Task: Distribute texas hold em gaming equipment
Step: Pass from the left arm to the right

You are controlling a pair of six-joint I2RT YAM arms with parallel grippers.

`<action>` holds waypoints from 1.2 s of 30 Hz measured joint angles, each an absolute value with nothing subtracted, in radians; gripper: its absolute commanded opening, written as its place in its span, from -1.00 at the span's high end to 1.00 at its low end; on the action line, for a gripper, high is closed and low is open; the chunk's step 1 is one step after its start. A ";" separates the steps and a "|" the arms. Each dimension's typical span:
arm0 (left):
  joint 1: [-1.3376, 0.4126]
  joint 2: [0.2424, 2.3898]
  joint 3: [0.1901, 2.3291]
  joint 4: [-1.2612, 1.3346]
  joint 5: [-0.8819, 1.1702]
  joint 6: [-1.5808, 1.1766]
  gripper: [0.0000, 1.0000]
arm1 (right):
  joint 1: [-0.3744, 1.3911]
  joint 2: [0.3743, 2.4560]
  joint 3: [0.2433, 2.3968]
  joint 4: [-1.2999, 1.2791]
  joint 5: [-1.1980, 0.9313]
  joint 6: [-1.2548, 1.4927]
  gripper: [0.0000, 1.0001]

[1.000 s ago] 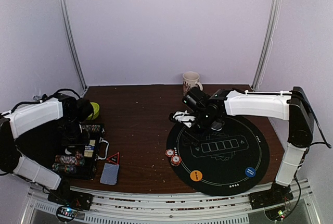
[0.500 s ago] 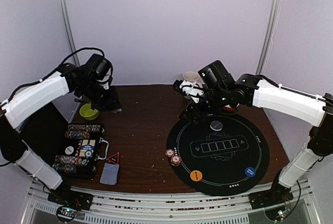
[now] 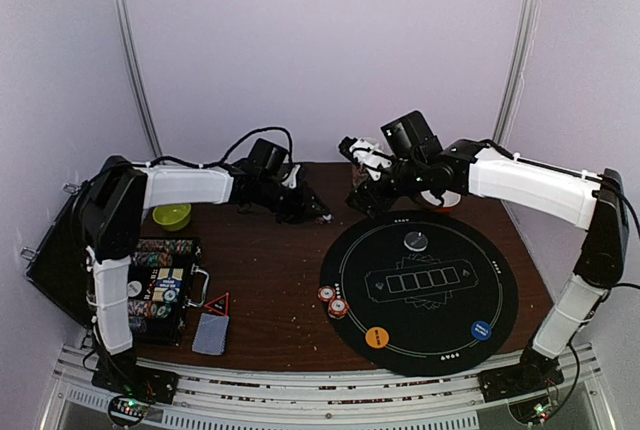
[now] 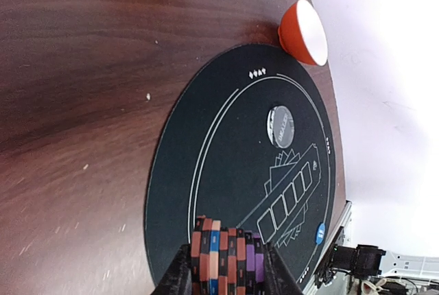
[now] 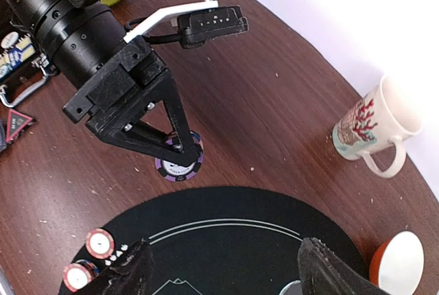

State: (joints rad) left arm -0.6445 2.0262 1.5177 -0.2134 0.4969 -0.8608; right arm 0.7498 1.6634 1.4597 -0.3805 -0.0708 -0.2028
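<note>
My left gripper (image 3: 316,214) is shut on a stack of poker chips (image 4: 225,257) with red, blue and purple edges, low over the brown table just left of the round black mat (image 3: 440,295). The right wrist view shows the same stack (image 5: 180,162) with a purple chip uppermost. My right gripper (image 5: 223,273) hangs open and holds nothing above the mat's far edge. On the mat lie a clear-grey button (image 3: 415,241), an orange button (image 3: 376,336), a blue button (image 3: 481,330) and two red-and-white chips (image 3: 332,301). A pile of grey-blue cards (image 3: 210,333) lies near the front left.
An open chip case (image 3: 155,290) sits at the left, a small red triangle (image 3: 218,302) beside it. A green bowl (image 3: 172,215) is behind the case. A white patterned mug (image 5: 370,130) and an orange bowl (image 5: 401,264) stand at the back, near the right arm.
My left arm has swung from the back left to the table's middle, carrying the chip stack down beside the mat. The right gripper rose off the mat toward the back and opened wider.
</note>
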 measured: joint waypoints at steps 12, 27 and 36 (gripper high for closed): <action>-0.698 2.259 1.515 0.039 0.622 -1.029 1.00 | 0.705 1.828 1.438 -0.418 -0.156 -0.234 -0.48; -0.701 2.303 1.461 0.175 0.676 -1.114 1.00 | 0.629 2.063 1.497 -0.404 -0.392 -0.379 -0.39; -0.693 2.315 1.453 0.211 0.693 -1.130 0.93 | 0.612 2.091 1.500 -0.371 -0.471 -0.424 -0.20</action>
